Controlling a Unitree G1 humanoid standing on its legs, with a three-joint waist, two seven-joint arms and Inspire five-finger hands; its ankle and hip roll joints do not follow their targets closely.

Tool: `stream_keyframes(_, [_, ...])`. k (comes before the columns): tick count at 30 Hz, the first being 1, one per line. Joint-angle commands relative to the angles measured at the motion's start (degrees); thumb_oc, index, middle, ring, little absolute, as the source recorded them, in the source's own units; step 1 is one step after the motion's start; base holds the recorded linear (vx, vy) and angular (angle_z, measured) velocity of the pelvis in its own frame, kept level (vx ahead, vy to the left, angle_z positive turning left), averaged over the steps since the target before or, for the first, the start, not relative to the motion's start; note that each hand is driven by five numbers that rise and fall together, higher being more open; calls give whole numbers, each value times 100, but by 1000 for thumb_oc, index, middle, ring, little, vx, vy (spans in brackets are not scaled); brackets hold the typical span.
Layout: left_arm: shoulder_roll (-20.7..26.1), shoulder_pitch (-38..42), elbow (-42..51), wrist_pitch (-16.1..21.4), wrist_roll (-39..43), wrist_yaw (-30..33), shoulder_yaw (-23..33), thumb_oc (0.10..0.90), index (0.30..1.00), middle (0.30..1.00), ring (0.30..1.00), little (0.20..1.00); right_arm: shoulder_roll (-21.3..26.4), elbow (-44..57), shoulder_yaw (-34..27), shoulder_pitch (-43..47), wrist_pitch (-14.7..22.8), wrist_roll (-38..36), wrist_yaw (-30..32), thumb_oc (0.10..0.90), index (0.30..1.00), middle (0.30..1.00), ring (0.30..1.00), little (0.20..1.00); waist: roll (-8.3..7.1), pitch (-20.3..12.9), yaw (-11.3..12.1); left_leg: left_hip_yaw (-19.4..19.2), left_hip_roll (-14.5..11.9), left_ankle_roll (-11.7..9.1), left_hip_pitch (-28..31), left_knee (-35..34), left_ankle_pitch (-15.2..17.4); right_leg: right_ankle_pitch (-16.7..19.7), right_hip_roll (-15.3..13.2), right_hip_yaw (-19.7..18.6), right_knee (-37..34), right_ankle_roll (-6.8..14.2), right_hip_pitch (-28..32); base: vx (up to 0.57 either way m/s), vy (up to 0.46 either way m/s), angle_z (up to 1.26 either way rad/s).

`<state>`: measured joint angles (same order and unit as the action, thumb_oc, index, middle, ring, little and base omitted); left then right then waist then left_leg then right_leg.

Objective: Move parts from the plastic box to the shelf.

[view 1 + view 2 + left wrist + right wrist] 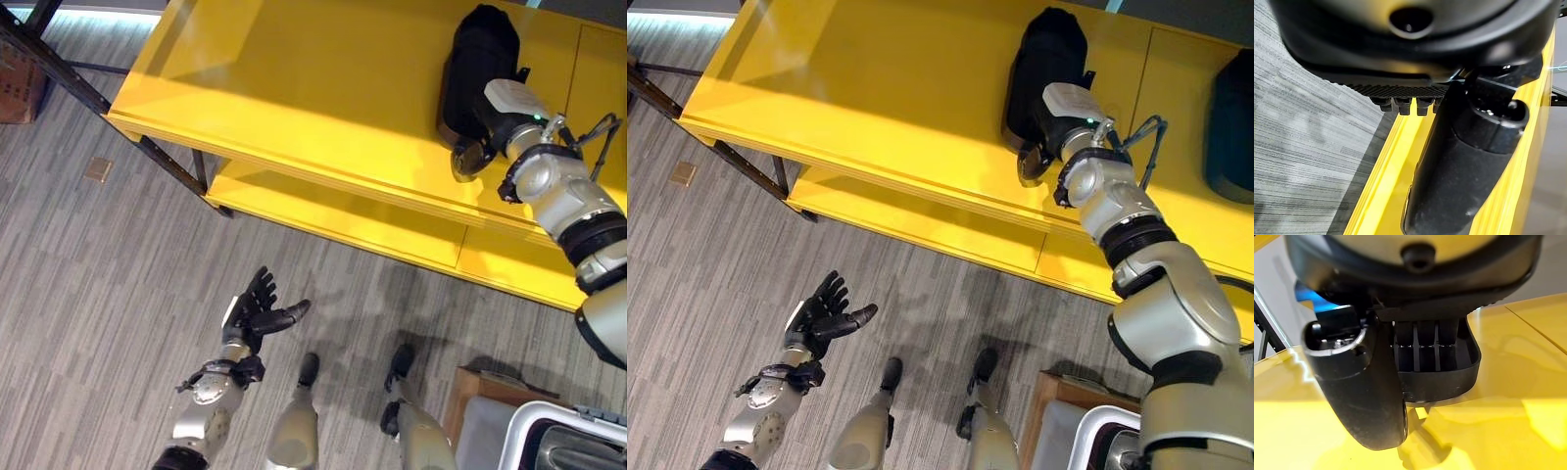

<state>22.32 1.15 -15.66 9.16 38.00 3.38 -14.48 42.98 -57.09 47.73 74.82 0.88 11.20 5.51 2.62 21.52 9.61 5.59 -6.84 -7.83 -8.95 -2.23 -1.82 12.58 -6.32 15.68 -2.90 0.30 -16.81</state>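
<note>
Part: black part (pixel 480 69) lying on the top board of the yellow shelf (pixel 294 88), toward the shelf's right end, long side running front to back.
Right hand: right hand (pixel 1050 127) reaching over the shelf's front edge and sitting against the near end of the black part; in the right wrist view the fingers (pixel 1422 345) are closed on the part's dark rim with the thumb (pixel 1359 391) beside them, so the hand is reading as closed and gripping.
Second part: another dark part (pixel 1229 117) resting farther right on the same board, well apart from the hand.
Left hand: left hand (pixel 257 311) hanging low over the grey carpet (pixel 88 294) in front of the shelf, fingers spread and relaxed, thumb sticking out, holding nothing.
Shelf: lower yellow board showing under the top one; dark metal frame (pixel 59 64) standing at the left end.
Box: white-rimmed plastic box (pixel 568 436) sitting on the floor near the robot's right side, beside a brown cardboard box (pixel 490 392).
Floor: small tan square (pixel 98 169) lying on the carpet left of the shelf.
</note>
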Motion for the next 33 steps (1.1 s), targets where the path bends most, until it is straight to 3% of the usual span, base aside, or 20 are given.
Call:
stream_keyframes(1, [523,86,636,540,118,-91,-181,900,1000,1000,1000,1000,56,-409,529,1019,12,127,246,414,319,319,319,319,-292,-182,2,-37,-180,100,-149,-277,-461,-693,-615,-552,556,744,265,0,0,0])
stream_keyframes(3, [515,97,637,533,131,-97,-180,900,1000,1000,1000,1000,72,-430,572,1077,5,182,259,900,1000,1000,1000,1000,-298,-183,-3,-37,-177,96,-162,-277,-462,-687,-615,-544,552,749,257,0,0,0])
stream_keyframes(21, [565,139,598,549,146,-8,-95,900,1000,1000,1000,1000,-67,-85,540,1343,-85,186,390,900,1000,1000,1000,1000,-304,-241,-64,-73,-163,114,-82,-277,-410,-697,-641,-577,571,753,290,0,0,0])
stream_keyframes(33, [633,88,539,522,171,86,65,900,1000,1000,1000,1000,-112,1110,229,1326,-109,-324,513,900,1000,1000,1000,1000,-381,-360,-173,-151,-182,140,68,-277,-335,-710,-648,-656,618,755,341,0,-1,-3])
